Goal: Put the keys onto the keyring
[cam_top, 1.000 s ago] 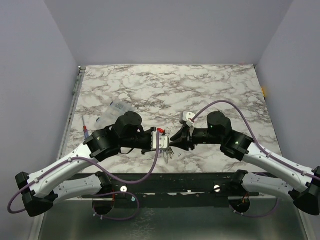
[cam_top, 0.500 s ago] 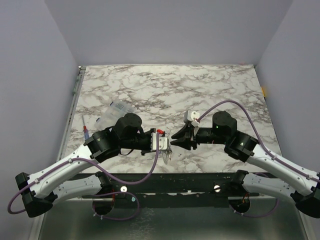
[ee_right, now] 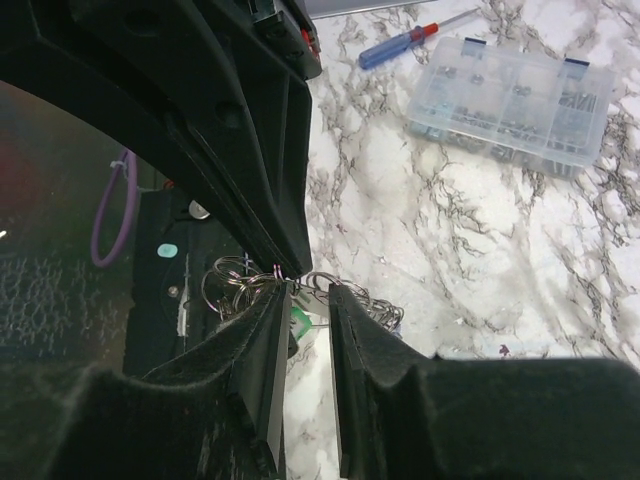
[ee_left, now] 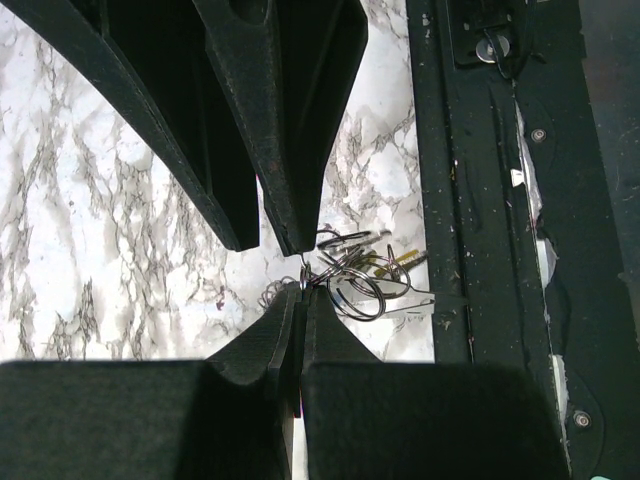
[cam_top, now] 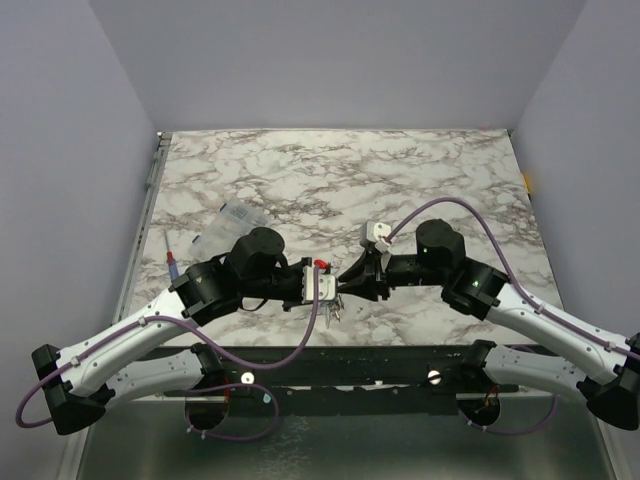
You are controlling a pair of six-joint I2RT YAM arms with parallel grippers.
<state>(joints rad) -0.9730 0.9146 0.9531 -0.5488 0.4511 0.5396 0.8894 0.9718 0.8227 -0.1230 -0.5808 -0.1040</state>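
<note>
Robot lab, plain enclosure walls (cam_top: 330, 60), marble tabletop (cam_top: 420, 170)

- Your left arm (cam_top: 120, 345) and right arm (cam_top: 560, 325) have white link shells and black joint housings.
- A purple cable (cam_top: 300, 340) loops along each.
- Your fingers (ee_left: 290, 110) are matte black wedges.

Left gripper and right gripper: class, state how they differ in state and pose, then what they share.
The left gripper is shut, pinching the bunch of rings and keys. The right gripper has its fingers apart, with a clear gap between them. The left gripper reaches in from the left and the right gripper from the right, so they point at each other. Both are black and two-fingered, and their tips meet at the bunch.
</note>
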